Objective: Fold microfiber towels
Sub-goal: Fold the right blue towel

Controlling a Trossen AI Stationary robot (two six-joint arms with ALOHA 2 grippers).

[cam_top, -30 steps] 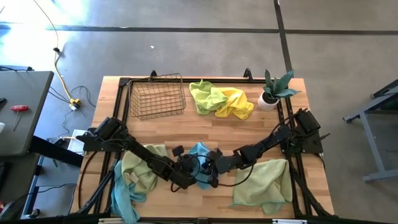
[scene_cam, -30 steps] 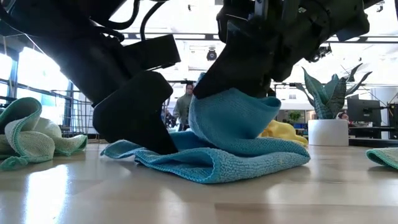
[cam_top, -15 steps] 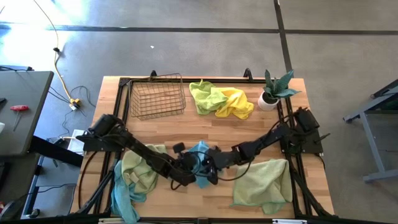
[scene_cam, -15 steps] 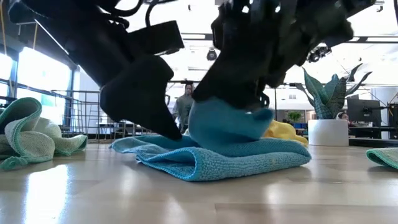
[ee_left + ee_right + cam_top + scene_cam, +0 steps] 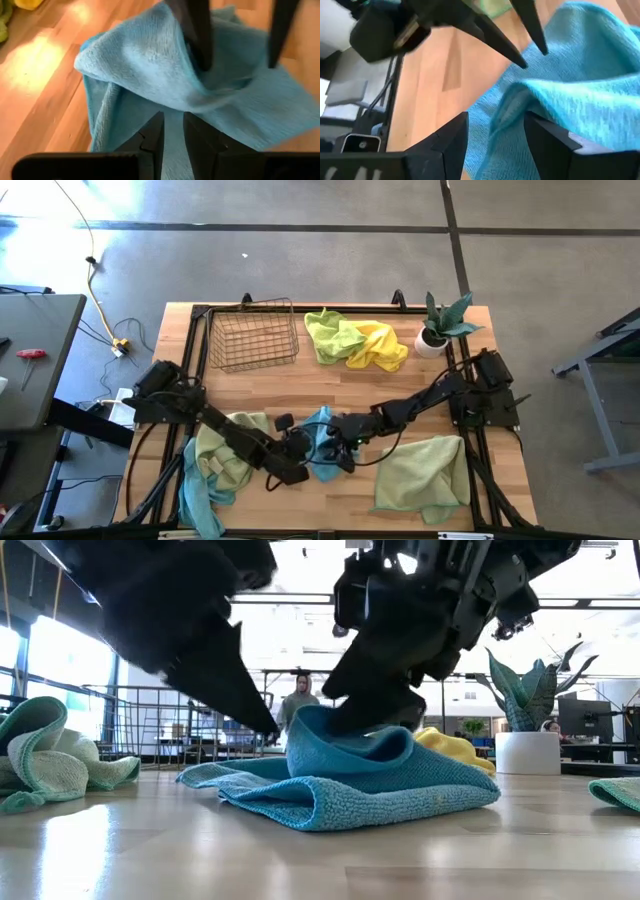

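The blue microfiber towel [image 5: 350, 780], a nubby looped cloth, lies half folded into a soft hump at the table's front centre. The right gripper [image 5: 495, 135] sits over its raised fold, fingers spread, holding nothing. The left gripper [image 5: 172, 135] is just beside the towel's edge, fingers nearly together with a narrow gap, empty

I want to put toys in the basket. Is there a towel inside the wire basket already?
No, in the high view the wire basket holds nothing, and the nearest towels, the lime green towel and the yellow towel, lie beside it on the table.
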